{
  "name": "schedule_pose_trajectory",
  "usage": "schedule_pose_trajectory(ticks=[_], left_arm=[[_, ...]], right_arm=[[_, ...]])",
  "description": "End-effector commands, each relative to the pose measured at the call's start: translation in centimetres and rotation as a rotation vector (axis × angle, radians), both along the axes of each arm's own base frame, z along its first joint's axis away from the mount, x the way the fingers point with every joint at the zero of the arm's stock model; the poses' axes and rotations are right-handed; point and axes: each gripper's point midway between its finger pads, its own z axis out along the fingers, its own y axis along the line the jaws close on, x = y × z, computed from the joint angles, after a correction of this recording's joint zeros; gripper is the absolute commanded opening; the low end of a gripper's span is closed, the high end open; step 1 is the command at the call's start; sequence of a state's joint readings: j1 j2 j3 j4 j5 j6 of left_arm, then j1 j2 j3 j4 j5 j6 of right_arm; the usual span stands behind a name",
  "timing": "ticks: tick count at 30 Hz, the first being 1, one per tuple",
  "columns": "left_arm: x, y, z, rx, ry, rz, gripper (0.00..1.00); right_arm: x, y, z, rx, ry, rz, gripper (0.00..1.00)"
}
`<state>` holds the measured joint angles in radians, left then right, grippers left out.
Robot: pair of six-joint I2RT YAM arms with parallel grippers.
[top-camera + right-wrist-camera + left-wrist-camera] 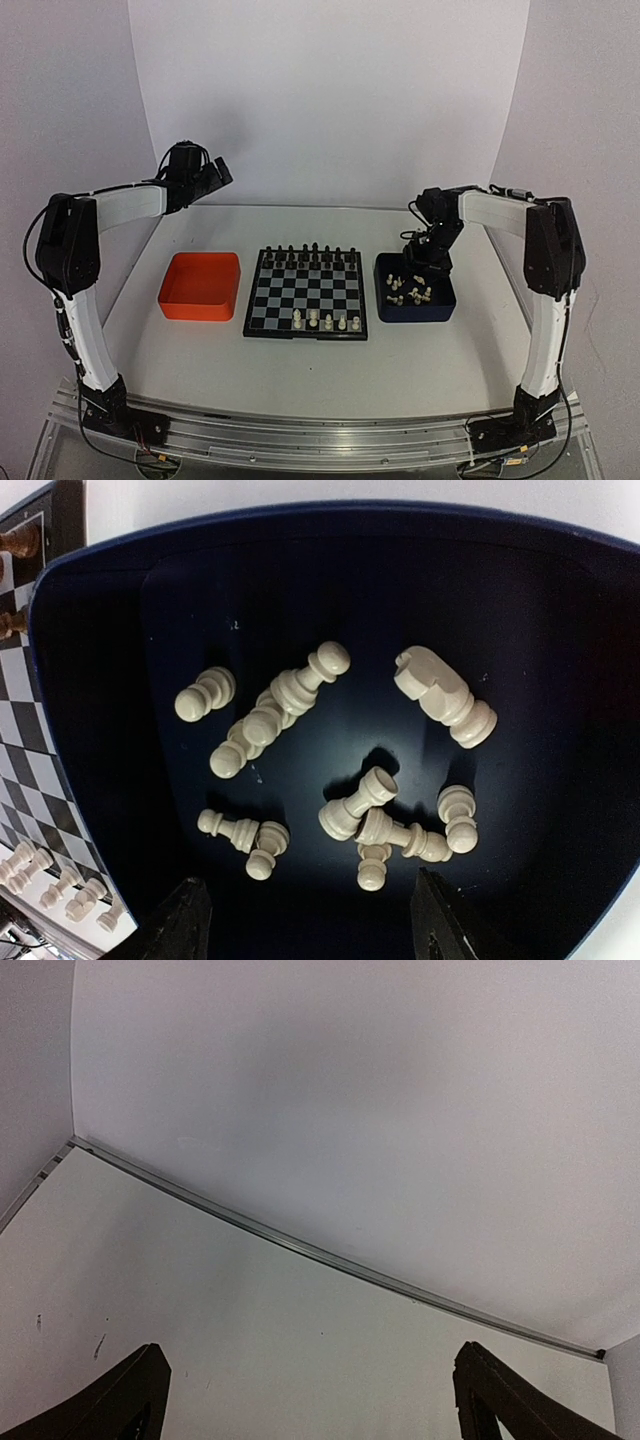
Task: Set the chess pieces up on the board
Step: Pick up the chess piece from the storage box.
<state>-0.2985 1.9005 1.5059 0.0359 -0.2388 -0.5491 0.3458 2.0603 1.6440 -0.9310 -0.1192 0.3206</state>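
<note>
The chessboard [306, 292] lies mid-table with black pieces along its far rows and several cream-white pieces [328, 321] on its near row. Several more cream-white pieces [352, 812] lie loose on their sides in the dark blue tray [416, 310], which fills the right wrist view [560, 680]. My right gripper [425, 258] hangs just above the tray's far end, open and empty, its fingertips [185, 925] apart over the pieces. My left gripper [215, 175] is raised at the far left, open and empty, facing the back wall.
An empty orange tray [201, 286] sits left of the board. White walls close the table on three sides. A corner of the board with several white pieces shows at the left of the right wrist view [40, 780].
</note>
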Motion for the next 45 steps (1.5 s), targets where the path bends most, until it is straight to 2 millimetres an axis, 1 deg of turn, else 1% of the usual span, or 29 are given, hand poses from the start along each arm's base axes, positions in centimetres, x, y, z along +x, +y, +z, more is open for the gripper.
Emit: schedule_pose_trajectory(ticks=[1, 5, 8, 11, 14, 16, 18, 20, 22, 24, 27, 34, 39, 43, 45], left_arm=[[0.5, -0.4, 2.1, 0.003, -0.036, -0.007, 1.00], [0.7, -0.4, 1.9, 0.003, -0.033, -0.008, 1.00], [0.9, -0.6, 1.8, 0.005, -0.027, -0.012, 1.00], [1.0, -0.6, 1.7, 0.005, -0.025, -0.014, 1.00], [1.2, -0.8, 1.9, 0.002, -0.030, -0.019, 1.00], [1.1, -0.8, 1.3, 0.007, -0.005, -0.019, 1.00], [1.0, -0.7, 1.3, 0.008, 0.000, -0.018, 1.00], [0.9, -0.7, 1.3, 0.007, 0.002, -0.015, 1.00], [0.9, -0.7, 1.1, 0.007, 0.008, -0.016, 1.00], [0.8, -0.7, 1.0, 0.006, 0.013, -0.019, 1.00], [0.9, -0.8, 0.8, 0.004, 0.017, -0.022, 1.00], [1.1, -1.0, 0.7, 0.021, 0.027, -0.034, 1.00], [1.1, -1.0, 0.6, 0.032, 0.029, -0.038, 1.00], [1.2, -1.0, 0.5, 0.036, 0.031, -0.041, 1.00], [1.1, -1.0, 0.4, 0.037, 0.035, -0.042, 1.00]], right_arm=[[-0.3, 0.8, 0.6, 0.028, 0.030, 0.003, 0.66], [-0.5, 0.5, 0.3, 0.007, 0.039, 0.021, 0.65], [-0.5, 0.0, 0.2, -0.024, 0.038, 0.075, 0.64], [-0.8, -0.6, 0.2, -0.068, 0.039, 0.183, 0.61], [-0.6, -1.4, 0.2, -0.120, 0.031, 0.262, 0.55], [-0.3, -1.4, 0.3, -0.128, 0.027, 0.295, 0.54], [-0.4, -1.3, 0.2, -0.123, 0.035, 0.333, 0.54], [-0.7, -1.1, 0.2, -0.110, 0.052, 0.382, 0.52], [-0.6, -1.0, 0.1, -0.109, 0.053, 0.424, 0.49], [-0.2, -0.7, 0.1, -0.100, 0.044, 0.446, 0.48], [-0.1, -0.2, 0.1, -0.075, 0.044, 0.475, 0.47], [-0.4, -0.6, -0.7, -0.104, 0.076, 0.503, 0.43], [-0.7, -0.3, -1.3, -0.122, 0.087, 0.528, 0.43], [-0.4, -0.4, -1.8, -0.157, 0.090, 0.537, 0.38], [-0.4, -0.5, -1.7, -0.162, 0.086, 0.541, 0.37]])
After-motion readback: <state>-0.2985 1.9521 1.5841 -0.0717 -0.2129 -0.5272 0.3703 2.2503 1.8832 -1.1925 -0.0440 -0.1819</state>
